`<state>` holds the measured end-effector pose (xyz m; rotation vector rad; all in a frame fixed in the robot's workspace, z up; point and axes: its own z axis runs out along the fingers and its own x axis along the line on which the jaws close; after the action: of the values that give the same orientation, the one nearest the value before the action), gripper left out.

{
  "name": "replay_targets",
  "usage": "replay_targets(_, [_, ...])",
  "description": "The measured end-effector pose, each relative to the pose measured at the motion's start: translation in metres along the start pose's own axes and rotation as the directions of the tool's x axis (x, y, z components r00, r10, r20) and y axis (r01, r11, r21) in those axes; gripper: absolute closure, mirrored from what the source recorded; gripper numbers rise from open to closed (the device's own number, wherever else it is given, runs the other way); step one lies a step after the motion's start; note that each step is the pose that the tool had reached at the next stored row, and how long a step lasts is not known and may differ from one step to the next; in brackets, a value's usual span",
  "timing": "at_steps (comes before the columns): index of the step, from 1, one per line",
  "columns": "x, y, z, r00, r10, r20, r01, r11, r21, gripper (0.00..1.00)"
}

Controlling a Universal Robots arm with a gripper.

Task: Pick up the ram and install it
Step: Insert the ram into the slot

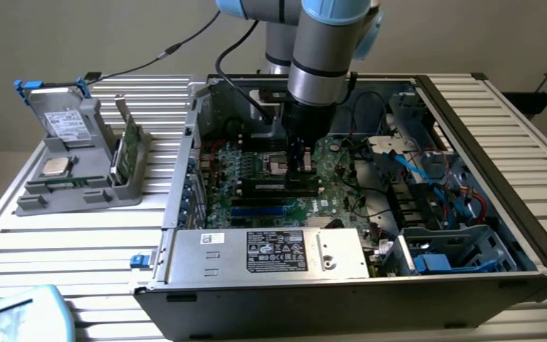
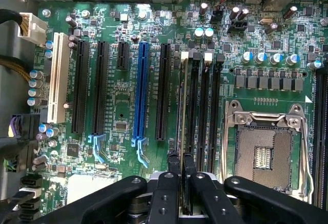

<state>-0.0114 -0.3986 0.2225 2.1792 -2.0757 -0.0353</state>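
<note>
The ram (image 2: 183, 106) shows edge-on as a thin strip running from between my fingers out over the motherboard. It lies along the outermost of the black memory slots (image 2: 205, 106), beside the empty CPU socket (image 2: 264, 149); whether it touches the slot I cannot tell. My gripper (image 2: 182, 166) is shut on the ram's near end, with a black finger (image 2: 173, 170) on each side. In the exterior view the gripper (image 1: 300, 169) reaches straight down into the open computer case (image 1: 530, 235), over the middle of the green motherboard (image 1: 254, 178).
A blue expansion slot (image 2: 140, 90) and black ones lie next to the memory slots. The grey power supply (image 1: 268, 253) lies along the case front, and blue cables (image 1: 426, 171) and drive bays lie at the exterior view's right. A grey fixture (image 1: 74, 178) holding parts stands outside, at the exterior view's left.
</note>
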Motion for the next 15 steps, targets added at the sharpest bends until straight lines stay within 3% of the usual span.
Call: replay_targets(15, [-0.0007, -0.0002, 0.0015, 1.0000, 0.000, 0.0000, 0.000, 1.0000, 0.0000, 0.86])
